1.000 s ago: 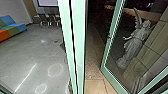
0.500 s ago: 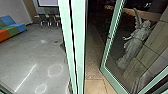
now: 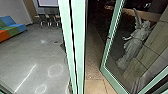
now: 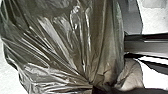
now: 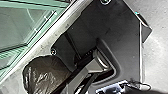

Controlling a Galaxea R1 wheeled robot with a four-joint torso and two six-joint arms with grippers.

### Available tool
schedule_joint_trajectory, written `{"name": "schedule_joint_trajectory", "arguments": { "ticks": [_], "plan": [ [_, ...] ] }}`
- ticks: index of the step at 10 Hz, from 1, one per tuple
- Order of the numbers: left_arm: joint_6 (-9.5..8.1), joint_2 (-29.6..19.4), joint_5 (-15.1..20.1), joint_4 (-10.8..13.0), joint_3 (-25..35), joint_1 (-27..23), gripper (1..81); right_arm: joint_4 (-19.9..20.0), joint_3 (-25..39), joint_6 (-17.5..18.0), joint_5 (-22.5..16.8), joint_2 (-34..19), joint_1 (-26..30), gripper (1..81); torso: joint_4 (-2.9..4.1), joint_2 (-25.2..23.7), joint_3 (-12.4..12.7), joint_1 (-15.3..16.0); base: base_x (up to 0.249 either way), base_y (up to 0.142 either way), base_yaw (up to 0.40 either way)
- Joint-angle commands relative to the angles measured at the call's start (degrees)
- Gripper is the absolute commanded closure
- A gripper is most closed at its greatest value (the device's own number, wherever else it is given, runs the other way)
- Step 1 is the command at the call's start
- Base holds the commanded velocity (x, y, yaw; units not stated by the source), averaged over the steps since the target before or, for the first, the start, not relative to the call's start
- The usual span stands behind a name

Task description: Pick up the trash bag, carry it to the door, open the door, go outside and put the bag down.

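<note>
The left claw point(image 4: 96, 87) is holding the gathered neck of the trash bag point(image 4: 62, 45), which is beside the robot's dark base plate point(image 5: 125, 40). The right claw's state, I cannot tell. The glass door point(image 3: 104, 66) stands open; through its glass appears a statue point(image 3: 136, 41).

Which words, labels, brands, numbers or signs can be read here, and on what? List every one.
None can be read.
Wall screen: no legible writing.
Green door frame: no lettering or sign to be made out.
Trash bag: folds and glare, no readable print.
Statue: no legible inscription.
</note>
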Motion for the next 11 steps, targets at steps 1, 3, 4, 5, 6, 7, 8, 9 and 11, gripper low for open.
{"name": "schedule_joint_trajectory", "arguments": {
  "ticks": [1, 3, 4, 5, 6, 7, 8, 9, 11],
  "plan": [
    [0.13, 1.0, 3.7, 0.3, -1.6, -1.1, 81.1, -4.5, -8.7, -0.4, 0.5, 6.8, -3.3, 1.0, 0.00, 0.0, 0.0, 0.0, 0.000, 0.000, 0.000],
    [0.13, 2.3, 3.8, 0.3, -4.9, -1.1, 81.1, -6.3, -13.1, -0.5, 0.6, 10.2, -4.6, 1.0, 0.00, 0.0, 0.0, 0.0, 0.000, 0.000, 0.000],
    [0.13, 2.8, 3.8, 0.3, -6.1, -1.1, 81.1, -7.3, -15.5, -0.6, 0.5, 12.1, -5.2, 1.0, 0.00, 0.0, 0.0, 0.0, 0.000, 0.000, 0.000],
    [0.13, 3.2, 3.8, 0.3, -6.7, -1.2, 81.1, -7.9, -18.7, -0.7, 0.5, 13.9, -5.9, 1.0, 0.00, 0.0, 0.0, 0.0, 0.000, 0.000, 0.000],
    [0.13, 3.4, 3.8, 0.3, -7.0, -1.1, 81.1, -7.9, -21.4, -0.7, 0.6, 15.4, -6.3, 1.0, 0.00, 0.0, 1.7, 0.0, 0.000, 0.000, 0.000],
    [0.13, 3.6, 3.8, 0.3, -7.1, -1.4, 81.1, -7.9, -23.1, -0.8, 0.7, 16.6, -6.6, 1.0, 0.00, 0.0, 3.4, 0.0, 0.000, 0.000, 0.000],
    [0.13, 3.6, 3.8, 0.3, -7.1, -1.4, 81.1, -7.9, -24.0, -0.9, 1.7, 17.0, -6.9, 1.0, -0.02, 0.0, 4.6, 0.0, 0.000, 0.000, 0.000],
    [0.13, 3.4, 3.8, 0.3, -7.2, -1.4, 81.1, -7.8, -24.5, -0.9, 2.8, 17.1, -7.0, 1.0, -0.02, 0.0, 6.0, 0.0, 0.000, 0.000, 0.000],
    [0.13, 3.7, 3.8, 0.2, -9.0, -1.4, 81.1, -8.0, -24.7, -1.0, 3.3, 17.3, -7.0, 1.0, -0.02, 0.0, 9.3, -0.1, 0.000, 0.000, 0.000]
  ]
}}
